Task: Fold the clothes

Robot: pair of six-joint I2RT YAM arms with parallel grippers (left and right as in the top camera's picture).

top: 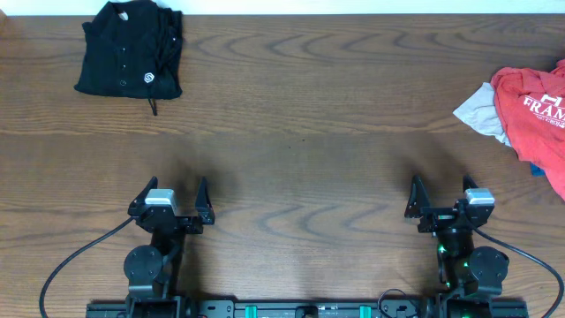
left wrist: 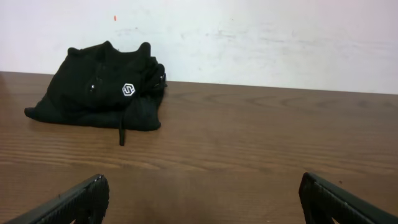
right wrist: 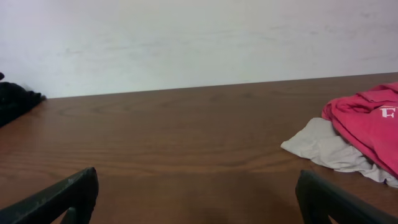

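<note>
Both arms are seen parked at the near edge of the wooden table (top: pixel 309 115), well apart from each other and from every garment. The left gripper (top: pixel 177 190) is observed with its jaws spread wide and nothing between them; in the left wrist view only bare tabletop is seen between its two dark fingers (left wrist: pixel 81 202). The right gripper (top: pixel 441 193) is likewise recorded as wide open and empty, with bare wood between its fingers (right wrist: pixel 68 199) in the right wrist view. A black shirt (top: pixel 128 49) is noted at the far left corner of the table, folded into a compact bundle, with a small white logo (top: pixel 149 79) on its front and a thin dark cord (top: pixel 153 106) trailing from its near edge onto the wood. In the left wrist view the same bundle is seen lying close to the pale wall (left wrist: pixel 249 37). At the far right edge a red-orange T-shirt (top: pixel 534 110) is seen crumpled, with white lettering (top: pixel 543 104) partly visible and part of the cloth cut off by the frame. A pale grey piece (top: pixel 481 110) is noted under its left side, touching it, and a blue piece (top: pixel 538 168) shows at its near edge.
</note>
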